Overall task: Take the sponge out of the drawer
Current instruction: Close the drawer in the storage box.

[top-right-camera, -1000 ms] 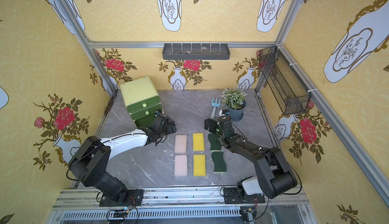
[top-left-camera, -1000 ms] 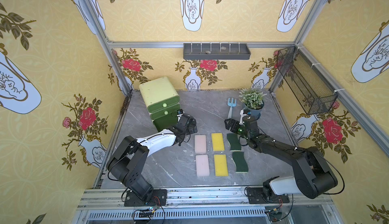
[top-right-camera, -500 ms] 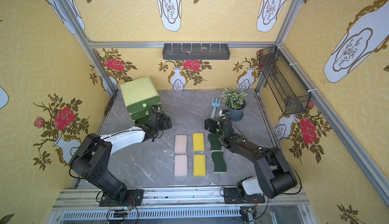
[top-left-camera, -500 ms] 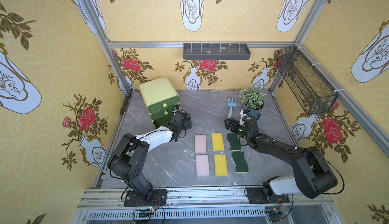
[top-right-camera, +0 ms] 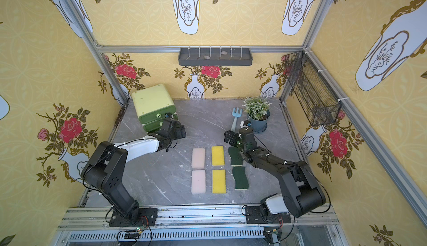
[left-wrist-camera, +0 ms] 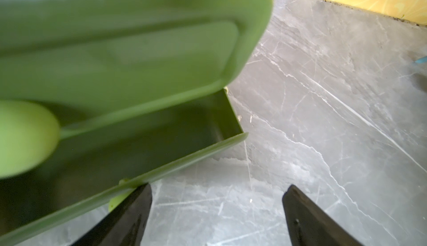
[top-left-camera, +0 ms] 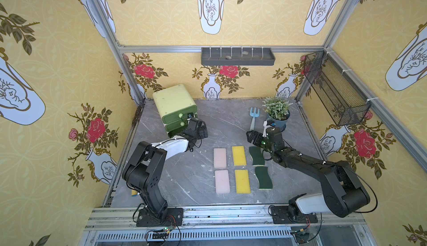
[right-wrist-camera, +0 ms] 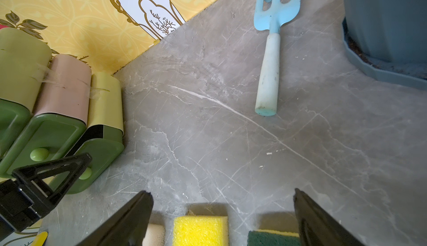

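Observation:
The green drawer unit (top-left-camera: 174, 103) (top-right-camera: 152, 102) stands at the back left. Its bottom drawer (left-wrist-camera: 184, 161) (right-wrist-camera: 99, 154) is pulled partly out. The dark part of its inside that shows holds no sponge. My left gripper (top-left-camera: 196, 128) (top-right-camera: 172, 128) (left-wrist-camera: 217, 201) is open right beside that drawer's front, one finger (left-wrist-camera: 129, 214) against its rim and nothing between the fingers. My right gripper (top-left-camera: 251, 137) (top-right-camera: 230, 137) (right-wrist-camera: 221, 207) hangs open and empty at the far end of several sponges on the table: pink (top-left-camera: 219, 157), yellow (top-left-camera: 238, 155) (right-wrist-camera: 199, 229) and dark green (top-left-camera: 256, 155) (right-wrist-camera: 272, 240).
A blue garden fork (top-left-camera: 253, 117) (right-wrist-camera: 270, 55) lies next to a potted plant (top-left-camera: 277, 113) at the back right. A black wire basket (top-left-camera: 335, 89) hangs on the right wall. A grey shelf (top-left-camera: 238, 56) is fixed to the back wall.
My left gripper has moved back and to the left, closer to the drawer unit. The right arm and the sponges have not moved.

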You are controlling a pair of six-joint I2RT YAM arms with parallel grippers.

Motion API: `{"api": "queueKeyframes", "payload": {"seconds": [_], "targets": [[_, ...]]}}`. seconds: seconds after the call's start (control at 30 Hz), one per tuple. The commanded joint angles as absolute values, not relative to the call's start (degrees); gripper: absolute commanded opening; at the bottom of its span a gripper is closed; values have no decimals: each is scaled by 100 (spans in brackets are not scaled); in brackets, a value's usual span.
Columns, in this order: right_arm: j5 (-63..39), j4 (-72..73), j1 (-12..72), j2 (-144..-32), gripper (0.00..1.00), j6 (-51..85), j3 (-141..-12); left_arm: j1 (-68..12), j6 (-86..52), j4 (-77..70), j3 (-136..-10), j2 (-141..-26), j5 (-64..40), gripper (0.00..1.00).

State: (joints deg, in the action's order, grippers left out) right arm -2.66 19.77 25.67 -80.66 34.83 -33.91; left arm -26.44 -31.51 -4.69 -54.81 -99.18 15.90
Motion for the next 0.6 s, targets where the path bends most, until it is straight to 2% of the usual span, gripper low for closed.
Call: {"api": "queueKeyframes", "payload": {"seconds": [0.0, 0.57], "targets": [[-296, 2217, 2558, -8076, 98, 3475, -3447, -2576, -3034, -732, -5541, -10035, 1615, 94], [-299, 2220, 2558, -8086, 98, 3477, -3446, -2245, -2856, -1309, -5484, -10269, 1569, 94]]}}
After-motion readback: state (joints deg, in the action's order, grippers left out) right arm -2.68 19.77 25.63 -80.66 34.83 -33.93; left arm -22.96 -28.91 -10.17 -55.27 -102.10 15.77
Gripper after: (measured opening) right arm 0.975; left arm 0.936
